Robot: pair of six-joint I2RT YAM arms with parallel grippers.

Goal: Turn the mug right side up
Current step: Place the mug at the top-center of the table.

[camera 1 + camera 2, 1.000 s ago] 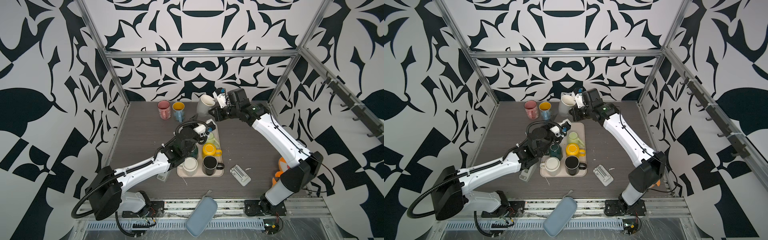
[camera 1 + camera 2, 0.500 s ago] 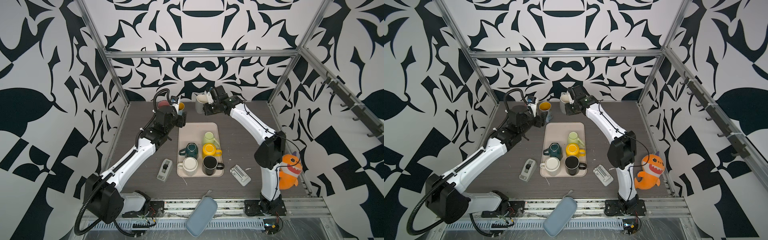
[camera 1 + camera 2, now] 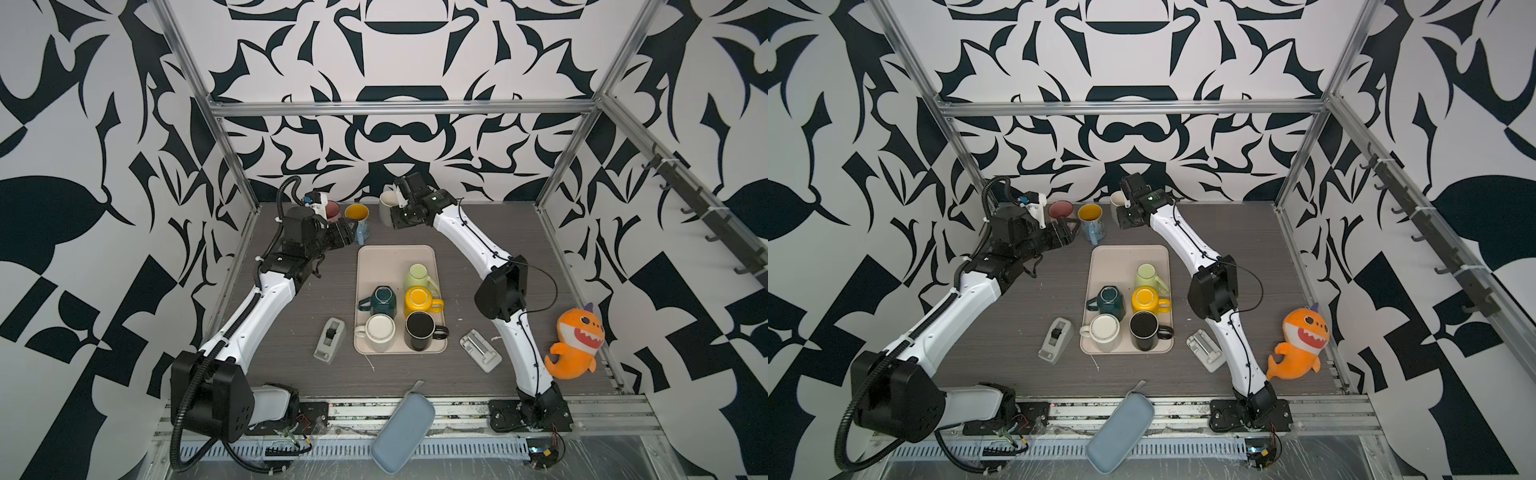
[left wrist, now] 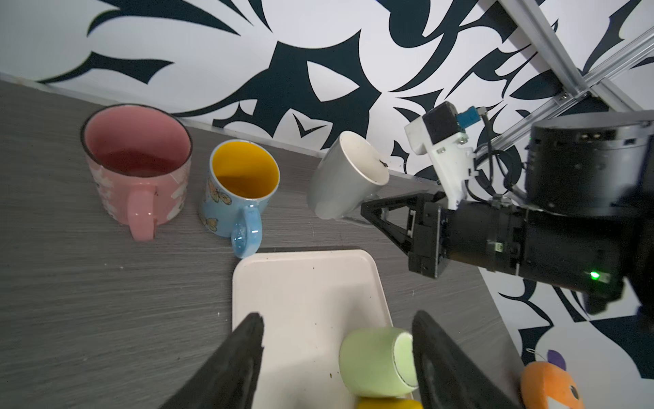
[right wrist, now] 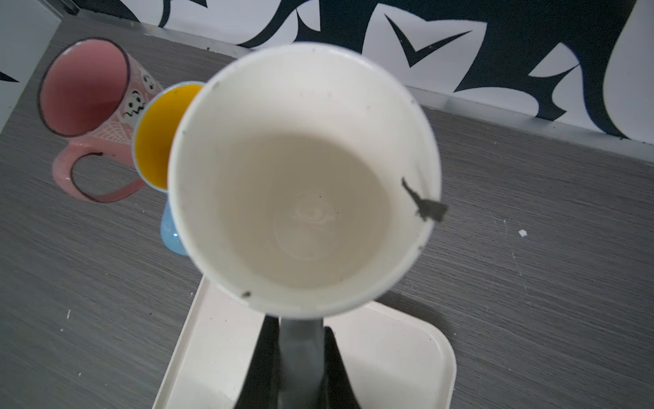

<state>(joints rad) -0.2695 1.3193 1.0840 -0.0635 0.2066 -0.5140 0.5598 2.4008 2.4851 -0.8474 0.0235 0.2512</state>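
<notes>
My right tool (image 5: 298, 327) is clamped shut on the handle (image 5: 300, 357) of the grey mug (image 4: 348, 175), which has a white inside. The mug is by the back edge of the counter (image 3: 498, 257), about midway along it. It is mouth-up but tilted, with the rim leaning toward my right tool. I cannot tell whether its base touches the counter.

My left tool (image 4: 338, 316) hangs open and empty. Its jaws stand wide apart over the back end of the cream tray (image 4: 304, 283), just beside the blue butterfly mug (image 4: 240, 187).

The blue butterfly mug and the pink mug (image 4: 138, 166) both stand upright along the back edge, toward the back-left corner, with their handles facing the front.

On the tray, a light green mug (image 3: 417, 276) stands mouth-down. A dark teal mug (image 3: 382, 299) sits mouth-down. A yellow mug (image 3: 419, 301), a white mug (image 3: 380, 330) and a black mug (image 3: 419, 330) fill the front end of the tray.

A tape dispenser (image 3: 330, 338) lies on the counter left of the tray. An orange plush shark (image 3: 575, 343) sits by the right edge, and a blue-grey pouch (image 3: 403, 432) overhangs the front edge.
</notes>
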